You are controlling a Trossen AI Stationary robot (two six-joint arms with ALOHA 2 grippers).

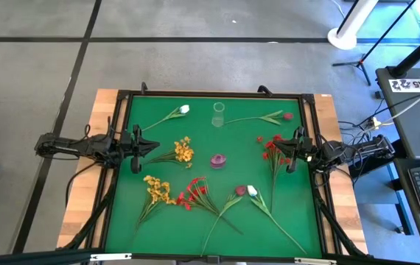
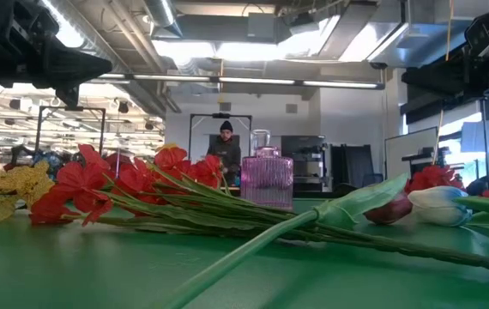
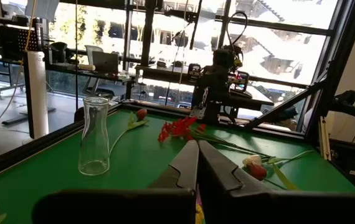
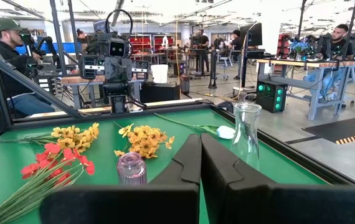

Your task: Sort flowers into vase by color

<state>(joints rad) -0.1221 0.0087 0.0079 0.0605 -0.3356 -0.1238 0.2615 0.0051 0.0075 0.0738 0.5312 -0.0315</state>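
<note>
**Flowers lay scattered round the pink vase, both pincers clenched**

On the green worktop [image 1: 121,221] a small pink vase [image 1: 218,160] stood near the middle. The flowers [image 1: 195,193] lay loose around it: 2 yellow-orange clusters [image 1: 183,150] to its left, one red cluster [image 1: 273,146] to its right and another in front of it, tulips [image 1: 246,191] in front of it and behind it. A clear glass vase [image 1: 218,114] stood behind the pink vase, well apart. The left pincer [image 1: 153,143] hovered left of the pink vase, fingers pressed together, empty. The right pincer [image 1: 278,147] hung to its right, likewise clenched on nothing.
</note>
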